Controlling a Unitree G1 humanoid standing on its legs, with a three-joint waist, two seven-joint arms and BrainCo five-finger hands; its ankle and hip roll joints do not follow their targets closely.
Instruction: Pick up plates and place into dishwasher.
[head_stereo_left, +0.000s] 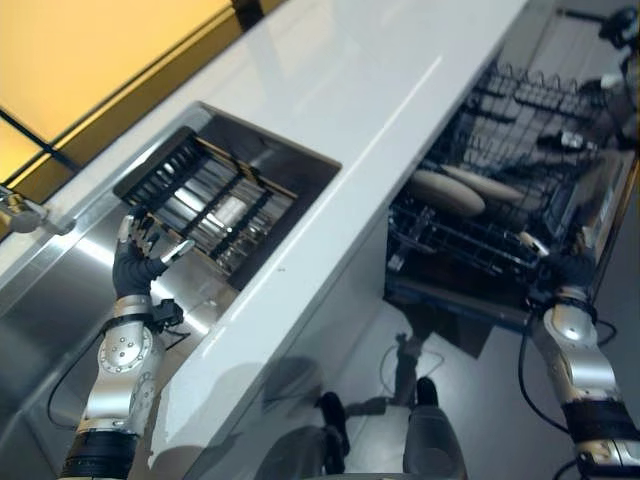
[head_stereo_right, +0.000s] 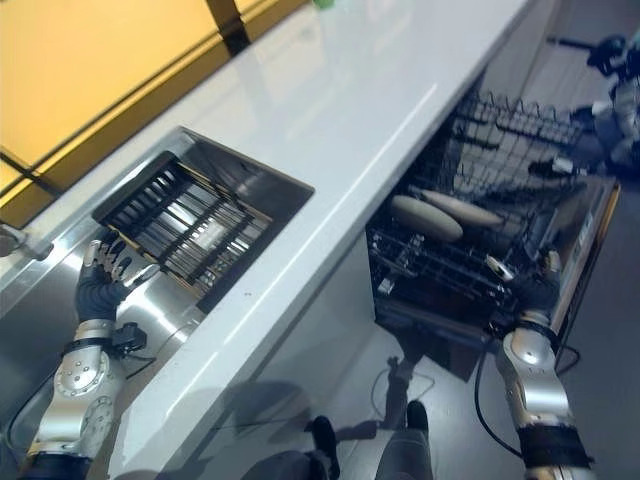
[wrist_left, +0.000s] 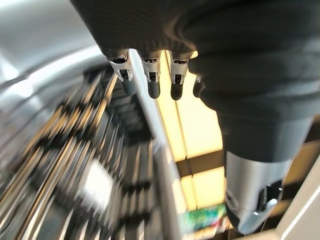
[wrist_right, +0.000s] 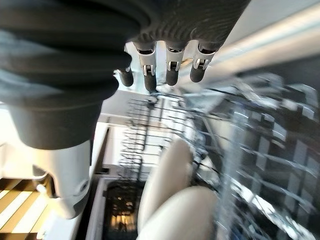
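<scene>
Two beige plates (head_stereo_left: 445, 192) (head_stereo_left: 492, 185) stand on edge side by side in the pulled-out dishwasher rack (head_stereo_left: 520, 120); they also show in the right wrist view as plates (wrist_right: 167, 180). My right hand (head_stereo_left: 572, 272) hovers at the rack's near corner, open and holding nothing, its fingers (wrist_right: 171, 70) straight. My left hand (head_stereo_left: 140, 255) is open at the near end of the black dish rack (head_stereo_left: 205, 195) in the steel sink (head_stereo_left: 305, 165), fingers (wrist_left: 150, 80) spread above the bars. A pale shape (head_stereo_left: 232, 210) lies under the bars; I cannot tell what it is.
A long white countertop (head_stereo_left: 380, 90) runs between the sink and the dishwasher. The steel draining board (head_stereo_left: 60, 290) lies beside my left arm, with a tap (head_stereo_left: 20, 212) at its far edge. The dishwasher's open door (head_stereo_left: 605, 200) lies under the rack.
</scene>
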